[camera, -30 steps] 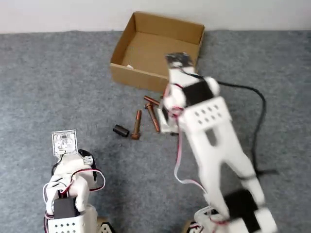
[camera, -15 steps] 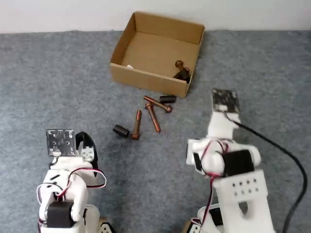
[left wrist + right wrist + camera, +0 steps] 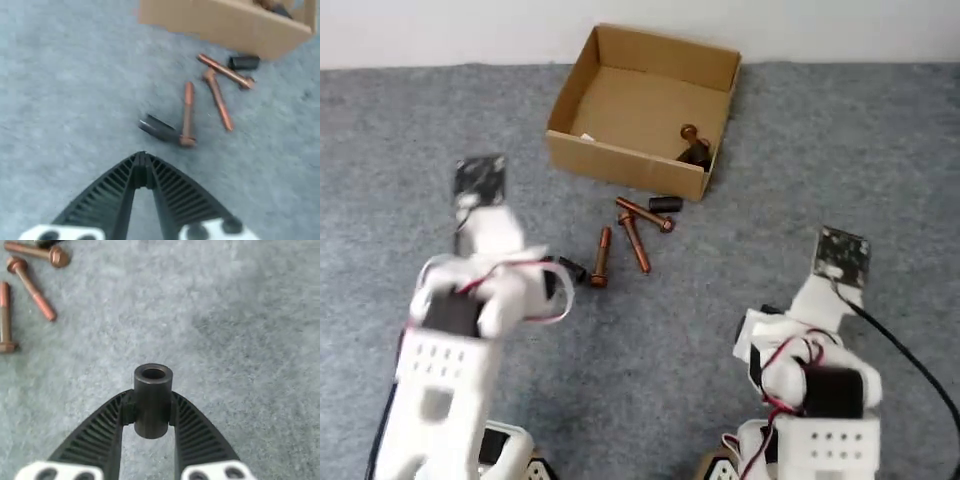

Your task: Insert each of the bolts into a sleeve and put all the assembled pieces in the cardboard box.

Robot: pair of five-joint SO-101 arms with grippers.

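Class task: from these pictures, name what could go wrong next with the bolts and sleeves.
The right gripper pinches its sleeve by the curved sides only; pressing on it may tilt it. The left gripper is shut near a loose sleeve lying by a bolt; a nudge could roll both away.

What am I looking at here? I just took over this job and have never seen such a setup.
Two small white robot arms stand side by side on a grey table. One picture looks down from a fixed camera; the other two come from a camera on each arm's wrist, looking along its black gripper. The left gripper is shut and empty. The right gripper clamps a black sleeve. Three copper bolts and two loose sleeves lie on the table near the cardboard box, which holds what looks like one assembled piece.
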